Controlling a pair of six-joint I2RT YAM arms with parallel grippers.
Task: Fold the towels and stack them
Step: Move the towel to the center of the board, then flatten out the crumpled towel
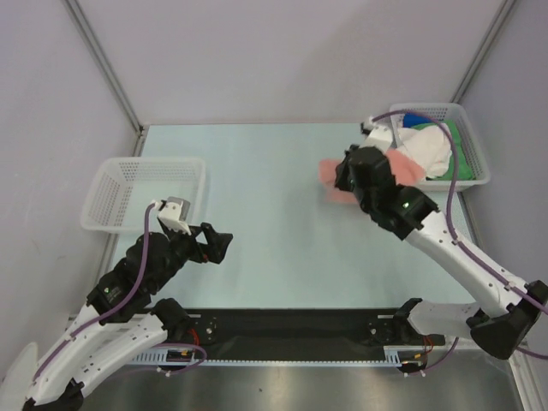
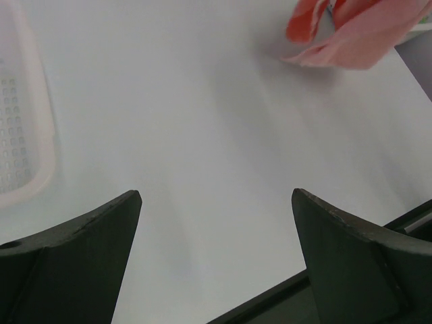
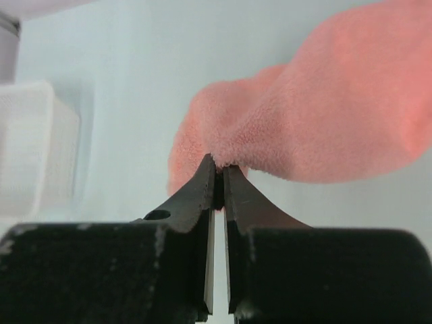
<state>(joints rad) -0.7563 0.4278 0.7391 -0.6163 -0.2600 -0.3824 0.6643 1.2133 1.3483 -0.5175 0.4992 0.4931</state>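
My right gripper (image 3: 220, 165) is shut on a fold of the pink towel (image 3: 324, 115) and holds it above the table beside the right basket. In the top view the pink towel (image 1: 330, 171) hangs to the left of the right gripper (image 1: 347, 175), partly hidden by the arm. It also shows at the top right of the left wrist view (image 2: 351, 37). The right basket (image 1: 467, 116) holds a white towel (image 1: 428, 150), a green towel (image 1: 458, 154) and a blue one (image 1: 413, 117). My left gripper (image 1: 218, 246) is open and empty well above the table's near left; its jaws stand wide apart (image 2: 216, 202).
An empty white mesh basket (image 1: 141, 193) stands at the table's left, just behind the left wrist; its rim shows in the left wrist view (image 2: 27, 135). The black front rail (image 1: 300, 330) runs along the near edge. Grey walls enclose the table.
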